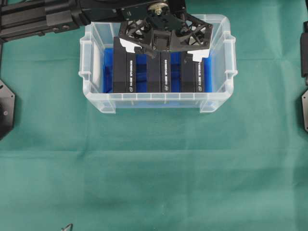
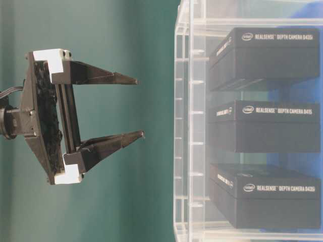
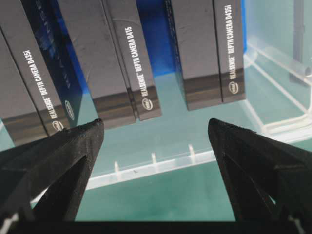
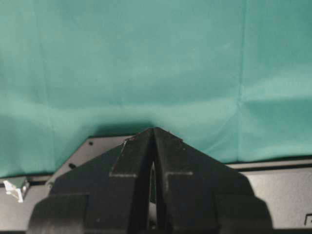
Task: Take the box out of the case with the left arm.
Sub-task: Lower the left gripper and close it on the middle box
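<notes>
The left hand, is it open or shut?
Open. The left hand has its two black fingers spread wide apart, with nothing between them.

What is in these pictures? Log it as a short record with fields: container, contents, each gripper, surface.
container: clear plastic rectangular case with blue lining
contents: three black cardboard camera boxes standing side by side: left box, middle box, right box
left gripper: black openwork left gripper, above the boxes, jaws wide apart, holding nothing
right gripper: black right gripper, fingers together, over bare cloth
surface: green cloth
task state: no box lifted yet
</notes>
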Robot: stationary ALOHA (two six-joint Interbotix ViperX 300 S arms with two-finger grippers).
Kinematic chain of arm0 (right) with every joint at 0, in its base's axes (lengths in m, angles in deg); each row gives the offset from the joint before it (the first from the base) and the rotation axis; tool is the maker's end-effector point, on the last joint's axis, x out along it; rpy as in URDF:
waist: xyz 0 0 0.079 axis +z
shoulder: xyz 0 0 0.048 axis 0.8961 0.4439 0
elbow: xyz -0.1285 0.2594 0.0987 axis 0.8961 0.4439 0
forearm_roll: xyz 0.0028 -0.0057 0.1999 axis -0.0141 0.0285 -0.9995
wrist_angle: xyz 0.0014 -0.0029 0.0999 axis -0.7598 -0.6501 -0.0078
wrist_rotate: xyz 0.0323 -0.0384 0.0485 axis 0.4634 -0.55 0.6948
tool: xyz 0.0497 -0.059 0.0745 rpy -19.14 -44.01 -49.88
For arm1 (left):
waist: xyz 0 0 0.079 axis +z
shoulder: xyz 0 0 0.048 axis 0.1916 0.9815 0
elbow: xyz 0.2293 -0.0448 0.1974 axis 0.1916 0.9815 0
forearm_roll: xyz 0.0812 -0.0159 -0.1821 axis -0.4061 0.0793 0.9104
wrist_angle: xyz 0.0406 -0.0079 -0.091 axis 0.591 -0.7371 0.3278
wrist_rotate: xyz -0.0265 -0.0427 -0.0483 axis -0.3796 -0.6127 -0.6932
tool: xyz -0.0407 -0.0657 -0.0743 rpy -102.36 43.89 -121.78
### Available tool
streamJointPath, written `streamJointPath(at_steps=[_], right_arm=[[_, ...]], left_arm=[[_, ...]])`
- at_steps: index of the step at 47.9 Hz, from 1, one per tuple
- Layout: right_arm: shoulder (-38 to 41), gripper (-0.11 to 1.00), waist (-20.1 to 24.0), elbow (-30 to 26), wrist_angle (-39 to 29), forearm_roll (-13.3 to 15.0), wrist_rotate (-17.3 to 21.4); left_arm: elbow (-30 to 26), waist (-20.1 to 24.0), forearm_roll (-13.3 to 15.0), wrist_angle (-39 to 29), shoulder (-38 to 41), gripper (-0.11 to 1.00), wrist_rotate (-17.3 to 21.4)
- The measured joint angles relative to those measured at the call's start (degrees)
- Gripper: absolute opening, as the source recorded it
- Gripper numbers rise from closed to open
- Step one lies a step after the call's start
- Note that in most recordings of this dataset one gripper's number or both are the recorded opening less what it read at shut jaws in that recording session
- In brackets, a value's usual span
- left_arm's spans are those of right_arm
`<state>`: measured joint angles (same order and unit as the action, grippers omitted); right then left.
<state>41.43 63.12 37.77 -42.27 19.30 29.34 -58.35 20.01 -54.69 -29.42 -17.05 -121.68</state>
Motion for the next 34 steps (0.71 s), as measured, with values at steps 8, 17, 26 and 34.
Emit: streamJointPath(at_steps=[8, 17, 26, 34], right_arm=[[0.0, 0.02, 0.0, 0.0, 0.0, 0.0, 0.0], [0.0, 0.02, 0.0, 0.09, 0.0, 0.0, 0.0], [0.0, 0.02, 0.0, 0.0, 0.0, 0.0, 0.09], [0.0, 0.02, 0.0, 0.09, 0.0, 0.09, 0.0]], left_arm=[[0.35, 0.0, 0.0, -0.09, 0.0, 0.89, 0.0], [0.62, 0.0, 0.0, -0.09, 0.0, 0.89, 0.0], [0.62, 0.0, -0.09, -0.09, 0.0, 0.89, 0.0], [1.23, 0.0, -0.26, 0.18, -0.09, 0.89, 0.0]])
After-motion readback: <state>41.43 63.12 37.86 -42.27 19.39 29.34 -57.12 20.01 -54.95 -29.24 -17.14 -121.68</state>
